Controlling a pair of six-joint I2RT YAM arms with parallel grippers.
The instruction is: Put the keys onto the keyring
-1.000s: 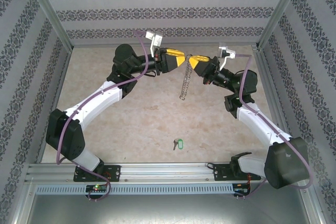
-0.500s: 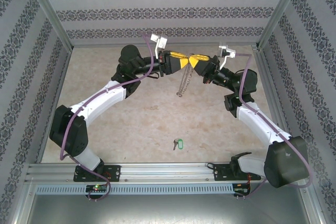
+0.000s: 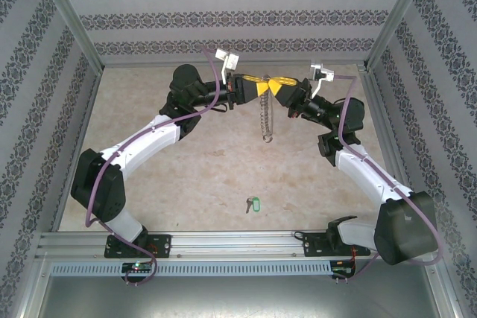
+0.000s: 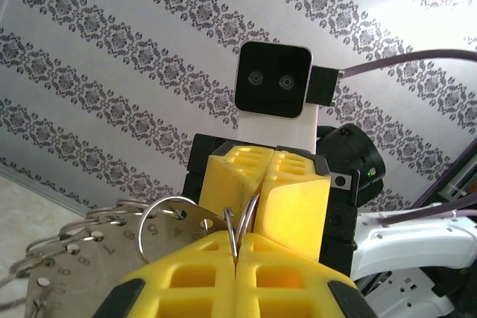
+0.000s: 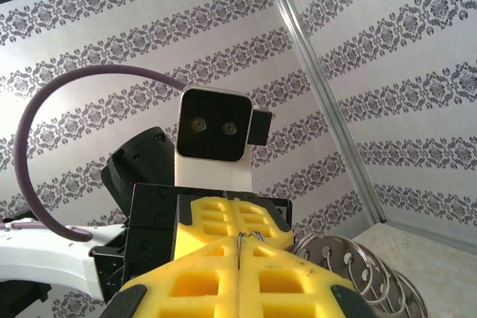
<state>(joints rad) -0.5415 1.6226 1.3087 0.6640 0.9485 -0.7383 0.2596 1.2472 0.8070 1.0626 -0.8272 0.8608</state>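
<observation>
Keyring (image 3: 266, 118) dangles from two pinches at its top: left gripper (image 3: 258, 84) and right gripper (image 3: 274, 85) meet nose to nose there, both clamped tight on its wire. Its bottom maybe hangs just clear of the table (image 3: 201, 176), hard to say. Meanwhile the keys (image 3: 252, 204) lie well apart from the keyring, on its near side.

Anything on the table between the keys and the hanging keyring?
Nothing visible. Bare table lies between the keys near the front edge and the keyring hanging farther back. The left gripper and right gripper are both shut on the keyring, so neither is free.
</observation>
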